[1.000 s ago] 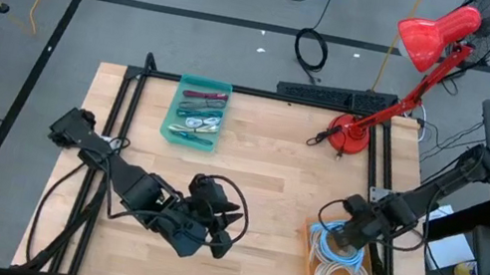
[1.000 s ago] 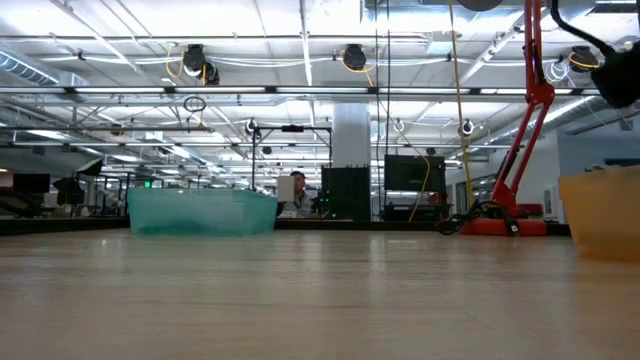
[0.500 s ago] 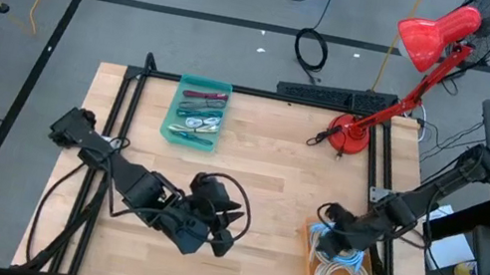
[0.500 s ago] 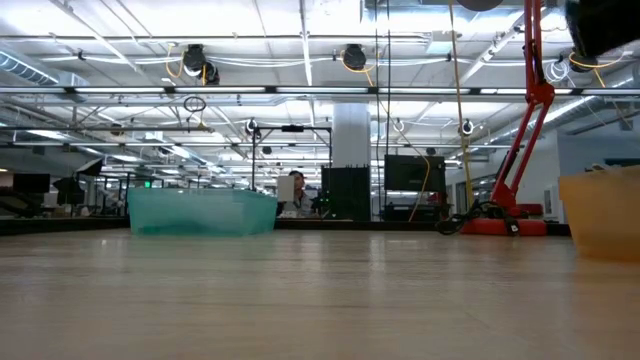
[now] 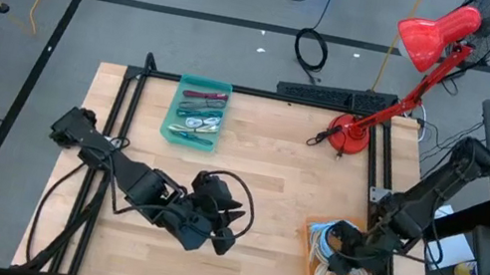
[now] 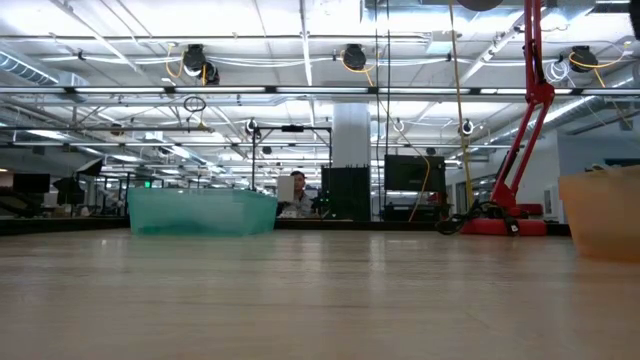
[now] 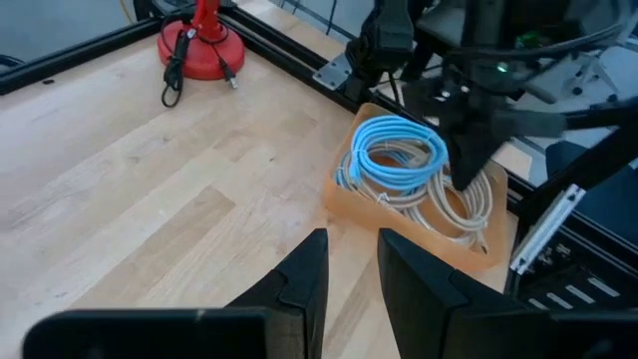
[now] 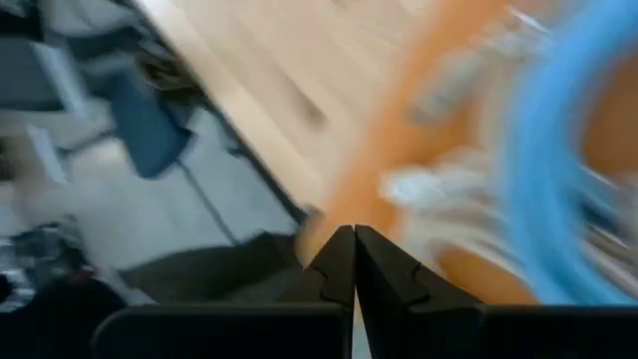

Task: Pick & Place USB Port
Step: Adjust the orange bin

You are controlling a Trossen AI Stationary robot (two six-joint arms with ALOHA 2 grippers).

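overhead view, table-level view, two wrist views

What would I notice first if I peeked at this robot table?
Probably the bright red desk lamp at the table's far right corner. Then the blue cable coil lying on pale cables in the orange tray at the near right, with the right gripper shut above it. A teal bin of small tools sits far left.

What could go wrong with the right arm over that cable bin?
1. The right gripper is shut above the orange bin; unless it opens, it may just push the coils.
2. The blue cable and white cable overlap, so lifting one could drag the other out.
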